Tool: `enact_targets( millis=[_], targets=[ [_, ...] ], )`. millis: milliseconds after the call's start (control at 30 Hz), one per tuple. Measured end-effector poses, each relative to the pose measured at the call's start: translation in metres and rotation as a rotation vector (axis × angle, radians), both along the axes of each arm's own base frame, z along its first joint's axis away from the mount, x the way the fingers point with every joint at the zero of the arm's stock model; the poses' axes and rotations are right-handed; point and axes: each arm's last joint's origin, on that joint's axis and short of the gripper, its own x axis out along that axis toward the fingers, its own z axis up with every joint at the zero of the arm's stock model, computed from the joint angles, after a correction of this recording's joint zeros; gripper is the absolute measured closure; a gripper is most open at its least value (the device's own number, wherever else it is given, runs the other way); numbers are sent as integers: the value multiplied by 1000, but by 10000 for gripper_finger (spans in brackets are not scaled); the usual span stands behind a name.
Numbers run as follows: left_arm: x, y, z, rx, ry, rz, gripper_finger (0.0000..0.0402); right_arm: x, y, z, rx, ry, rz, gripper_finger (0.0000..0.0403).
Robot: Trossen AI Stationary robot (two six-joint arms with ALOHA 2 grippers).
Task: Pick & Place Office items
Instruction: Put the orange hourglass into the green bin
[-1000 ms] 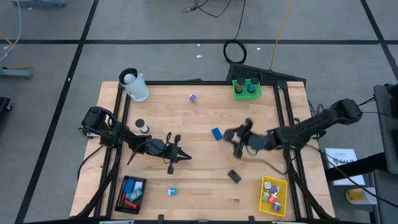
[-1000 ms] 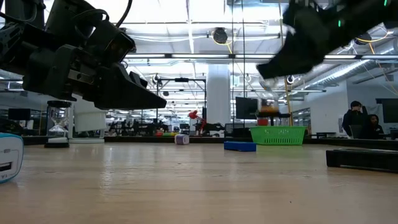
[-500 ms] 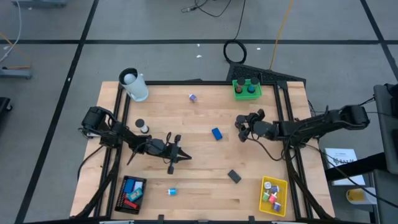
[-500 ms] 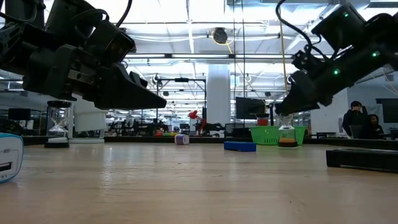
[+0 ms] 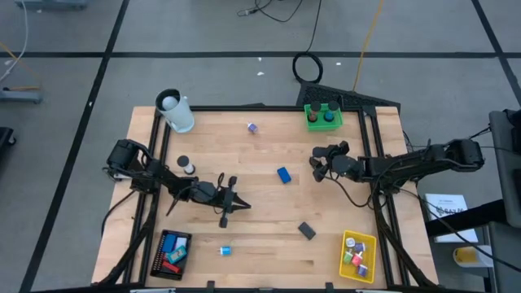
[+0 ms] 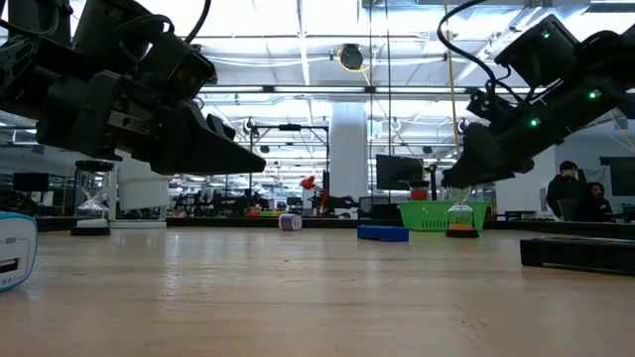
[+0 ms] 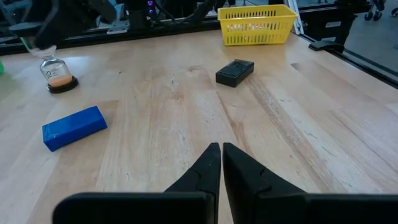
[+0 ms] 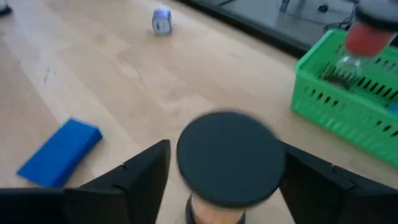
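Observation:
A small hourglass (image 8: 230, 155) with dark round caps and orange sand stands upright on its base (image 6: 459, 232) on the table's right half, short of the green tray. My right gripper (image 5: 318, 163) is over it, open, one finger on each side of its top cap. My left gripper (image 5: 230, 203) hovers shut over the table's left middle, touching nothing. A blue block (image 5: 283, 174), a black block (image 5: 306, 230), a tiny purple-and-white piece (image 5: 251, 127) and a teal piece (image 5: 225, 251) lie loose on the wood. My right gripper comes from above at a slant, with its fingers (image 8: 146, 171) flanking the hourglass's top cap (image 8: 186, 155). I cannot tell whether they touch the cap. The hourglass stands upright with its base on the table.
Green tray (image 5: 323, 116) with pieces at the far right, yellow tray (image 5: 356, 254) at the near right, black mesh tray (image 5: 172, 252) at the near left, white cup (image 5: 177, 112) at the far left corner. A second hourglass (image 5: 185, 165) stands near the cup. Bare wood lies between the arms.
My right gripper has moved from the table's middle toward the far and right edges and come down. The hourglass, hidden in the blur a second ago, now stands upright on the table beneath it.

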Motion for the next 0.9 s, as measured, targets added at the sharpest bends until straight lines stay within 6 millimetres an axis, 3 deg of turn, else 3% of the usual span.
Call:
enact_targets(
  millis=[233, 400, 467, 567, 767, 900],
  targets=[
    [0, 0, 0, -1, 1, 0, 376, 2, -6, 23, -35, -93, -38, 77],
    [0, 0, 0, -1, 2, 0, 376, 1, -9, 43, -95, -140, -24, 81],
    [0, 0, 0, -1, 2, 0, 376, 1, -10, 50, -126, -102, -10, 105],
    [0, 0, 0, 2, 1, -1, 376, 3, -13, 64, -116, 15, -15, 172],
    [0, 0, 0, 2, 0, 0, 376, 15, -27, 100, 48, 223, -6, 374],
    [0, 0, 0, 2, 0, 0, 376, 24, -43, 111, 233, 359, -35, 385]
  ],
)
